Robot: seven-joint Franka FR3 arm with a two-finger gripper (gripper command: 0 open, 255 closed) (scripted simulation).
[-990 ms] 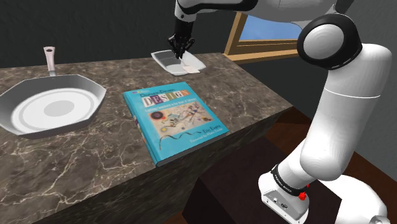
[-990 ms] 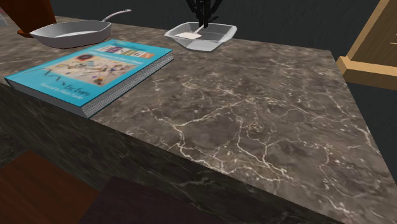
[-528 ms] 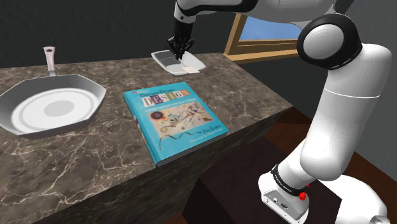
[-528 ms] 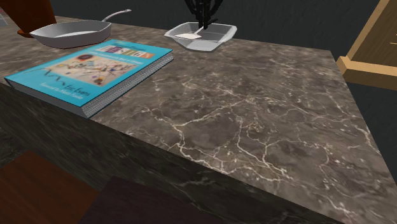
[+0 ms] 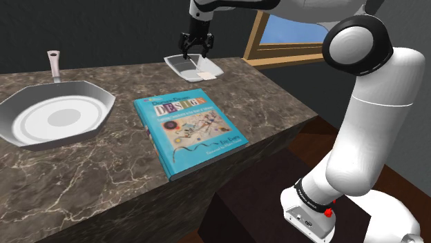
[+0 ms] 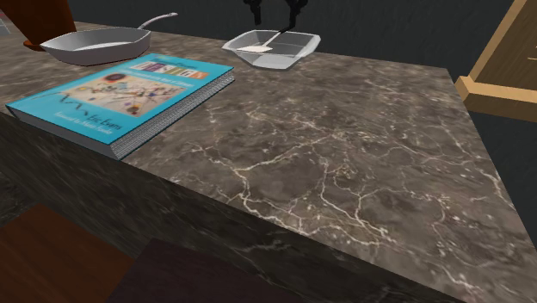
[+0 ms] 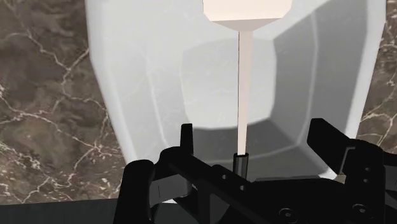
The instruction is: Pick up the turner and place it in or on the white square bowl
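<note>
The white square bowl (image 5: 185,66) (image 6: 293,53) (image 7: 127,76) stands at the far end of the marble counter. In it lies the pale turner (image 6: 261,47) (image 7: 242,89), blade up against the bowl's near side and thin handle slanting up toward the rim. My black gripper (image 5: 195,47) (image 6: 274,10) (image 7: 254,137) hangs just above the bowl, open. Its fingers (image 7: 186,137) stand wide apart on either side of the handle and do not touch it. In the shoulder view the turner's blade (image 5: 205,71) shows pale at the bowl's near side.
A teal book (image 5: 190,131) (image 6: 120,90) lies mid-counter near the front edge. A grey pan (image 5: 55,117) (image 6: 95,45) sits at the shoulder view's left. A wooden window frame (image 5: 257,41) stands beyond the counter's far end. The counter drops off toward the stand.
The fingers have opened and let go of the turner. The gripper has risen a little, and the turner now rests in the bowl.
</note>
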